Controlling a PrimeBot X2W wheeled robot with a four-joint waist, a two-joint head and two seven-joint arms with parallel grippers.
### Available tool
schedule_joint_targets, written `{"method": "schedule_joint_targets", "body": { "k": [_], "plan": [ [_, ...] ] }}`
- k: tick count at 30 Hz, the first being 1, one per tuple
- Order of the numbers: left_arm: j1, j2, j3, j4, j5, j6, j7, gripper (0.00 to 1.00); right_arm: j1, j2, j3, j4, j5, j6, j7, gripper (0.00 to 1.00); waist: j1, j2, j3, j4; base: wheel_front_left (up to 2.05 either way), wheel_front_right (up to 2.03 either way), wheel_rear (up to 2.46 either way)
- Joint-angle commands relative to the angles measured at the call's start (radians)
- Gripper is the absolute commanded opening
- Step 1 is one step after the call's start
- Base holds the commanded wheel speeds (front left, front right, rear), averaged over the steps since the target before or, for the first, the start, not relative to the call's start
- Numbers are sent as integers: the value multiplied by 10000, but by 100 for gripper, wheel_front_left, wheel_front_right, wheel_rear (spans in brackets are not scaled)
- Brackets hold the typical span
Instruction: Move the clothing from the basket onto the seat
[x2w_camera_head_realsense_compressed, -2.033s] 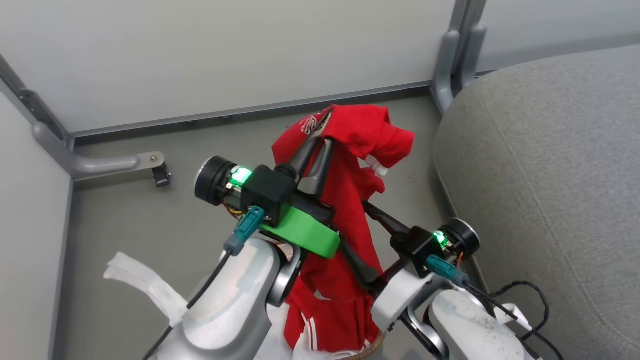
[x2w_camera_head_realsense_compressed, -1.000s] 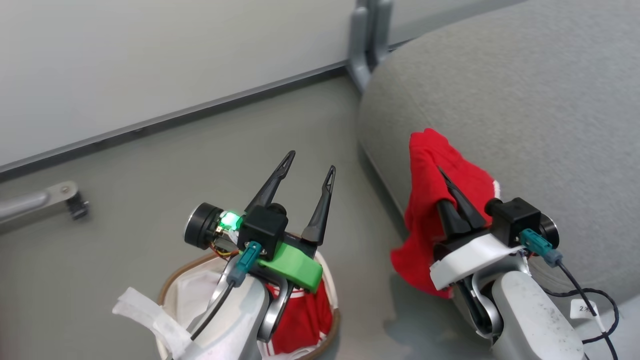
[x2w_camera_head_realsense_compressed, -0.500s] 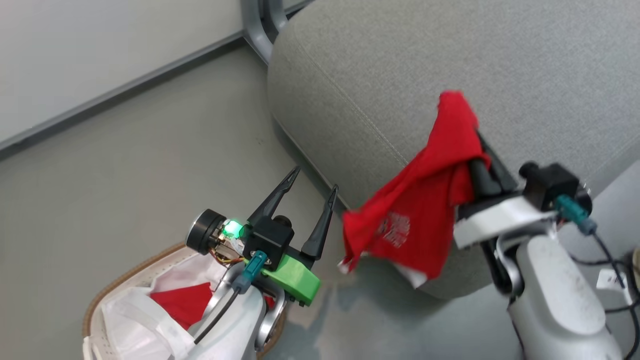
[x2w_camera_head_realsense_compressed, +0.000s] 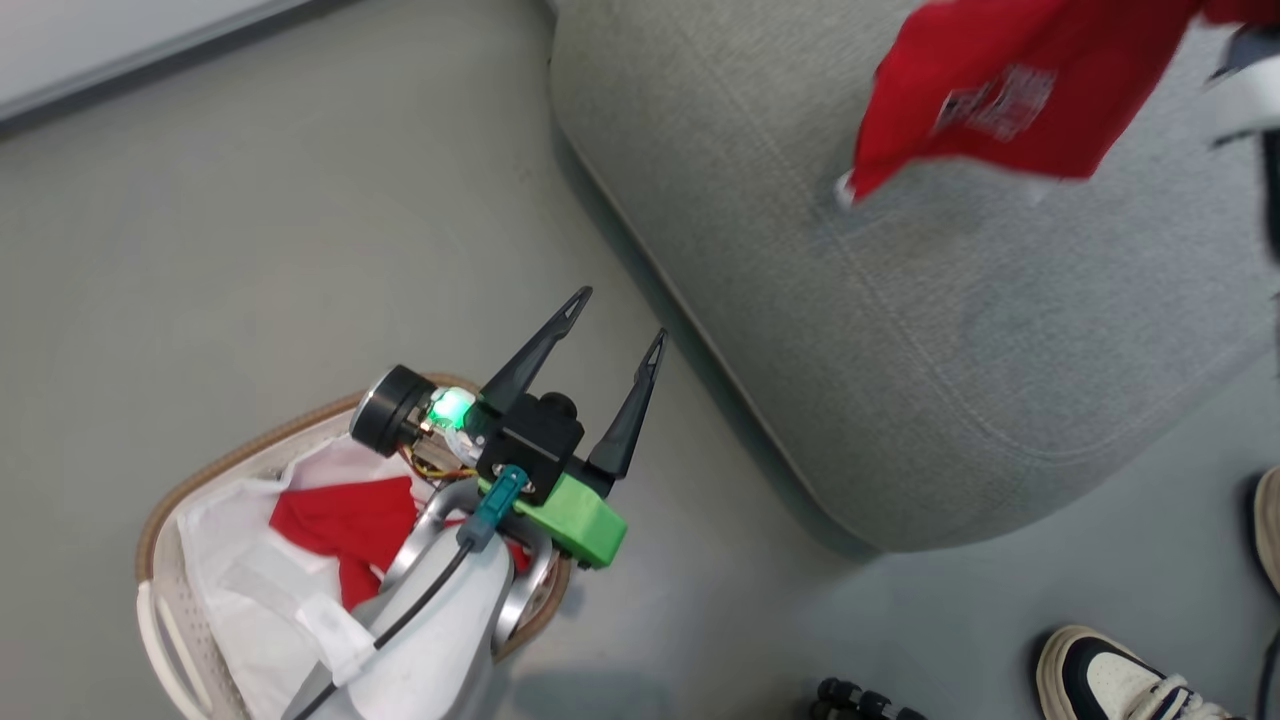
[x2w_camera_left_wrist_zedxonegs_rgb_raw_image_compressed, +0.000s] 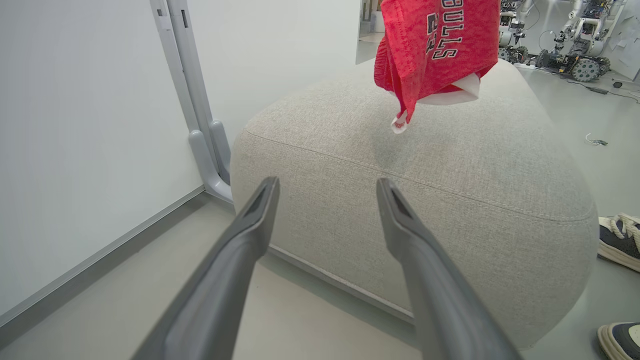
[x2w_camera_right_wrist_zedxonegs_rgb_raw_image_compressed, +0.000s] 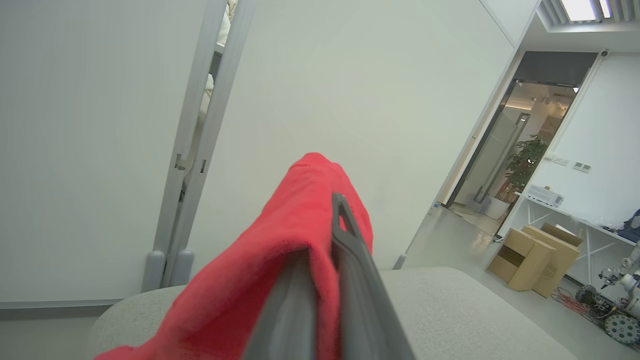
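Carried across from the floor side, the jersey (x2w_camera_left_wrist_zedxonegs_rgb_raw_image_compressed: 435, 45) now hangs over the seat (x2w_camera_head_realsense_compressed: 900, 350), not yet laid down, with the right tool (x2w_camera_right_wrist_zedxonegs_rgb_raw_image_compressed: 327, 225) clamped on its cloth. The left tool (x2w_camera_head_realsense_compressed: 620, 313) stays wide and empty above the basket (x2w_camera_head_realsense_compressed: 150, 530), where more red clothing (x2w_camera_head_realsense_compressed: 340, 515) waits. A release onto the cushion looks due.

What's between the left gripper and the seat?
Only bare grey floor. The head view shows the open left gripper apart from the seat, nothing lying between.

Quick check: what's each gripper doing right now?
Left gripper: open, holding nothing.
Right gripper: shut on the red jersey.
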Motion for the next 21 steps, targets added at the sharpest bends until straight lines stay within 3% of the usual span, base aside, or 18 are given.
{"method": "schedule_joint_targets", "body": {
  "k": [1,6,11,14,21],
  "plan": [
    [-272,95,3,-47,63,-53,-3,100,-419,-279,-211,242,-242,-10,-45,0,0,-1,859,774,0,0,0],
    [-664,40,-97,-125,148,-148,-3,100,-1460,-1129,-975,1023,-1064,-12,-45,0,0,-1,1508,1455,0,0,0],
    [-883,-23,-128,-165,162,-161,-3,100,-2015,-1552,-2182,2016,-1957,-10,-45,0,0,-1,2036,2118,0,0,0],
    [-959,-25,-81,-182,163,-136,-3,100,-2006,-1467,-2716,2455,-2399,-10,-45,0,0,-1,2258,2399,0,0,0],
    [-792,98,86,-133,161,-113,-3,100,-1117,-592,-3332,2884,-2557,-12,-45,0,0,-1,2397,2691,0,0,0]
  ]
}}
